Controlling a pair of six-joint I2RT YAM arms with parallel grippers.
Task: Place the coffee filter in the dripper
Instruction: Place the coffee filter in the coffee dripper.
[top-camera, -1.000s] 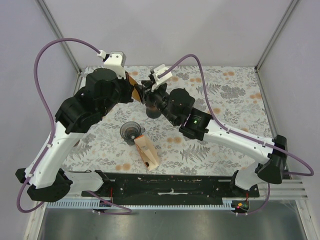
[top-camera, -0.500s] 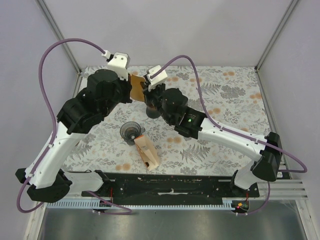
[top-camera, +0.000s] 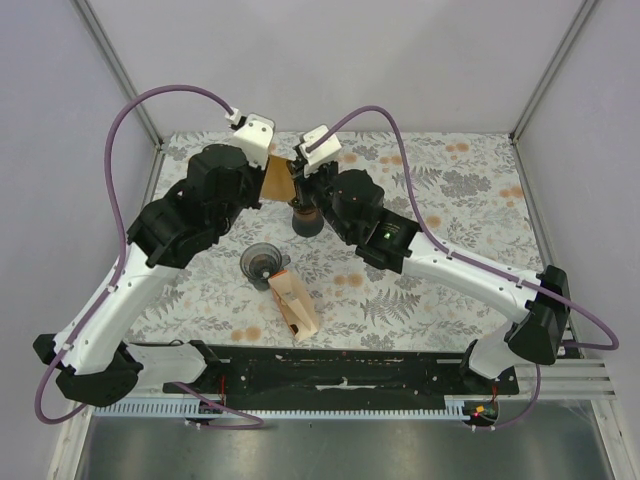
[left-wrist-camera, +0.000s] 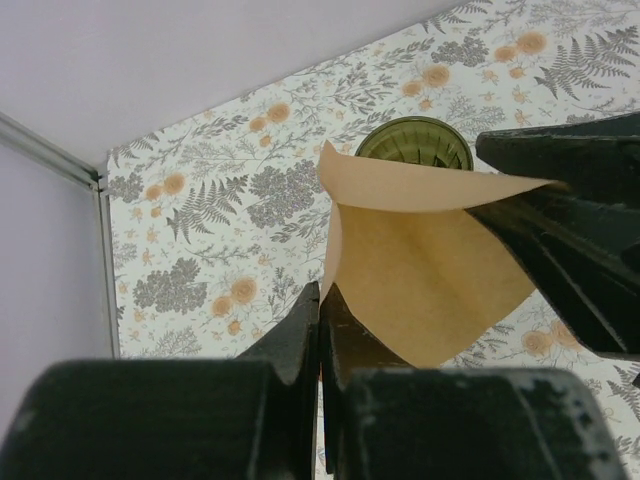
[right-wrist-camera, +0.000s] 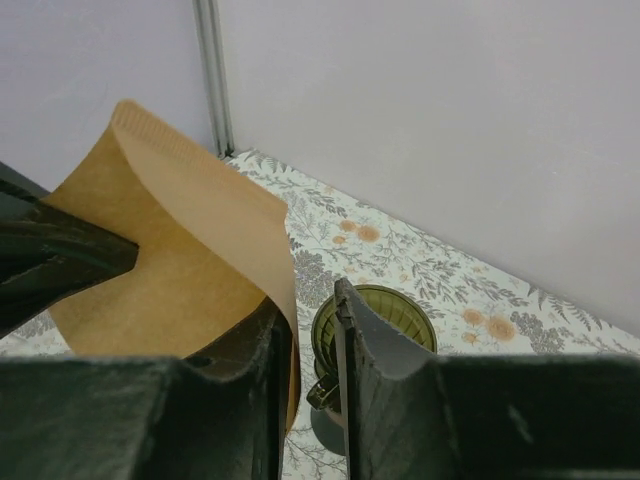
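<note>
The left end effector (left-wrist-camera: 320, 300) is closed tight on a lower corner of the brown paper cone coffee filter (left-wrist-camera: 420, 270), holding it in the air above the floral-patterned tabletop (left-wrist-camera: 220, 200). Just beyond and below the filter sits the green ribbed glass dripper (left-wrist-camera: 415, 143), empty as far as the wrist views show. The right end effector (right-wrist-camera: 312, 300) stands only narrowly apart, with the filter's far edge lying in its gap against one finger (not clamped, by the look of it). The step in hand seems to be spreading the filter's mouth. To do it well, the right side should catch a single layer and draw it away gently — no tearing — before the opened cone is lowered, centred, into the dripper.
</note>
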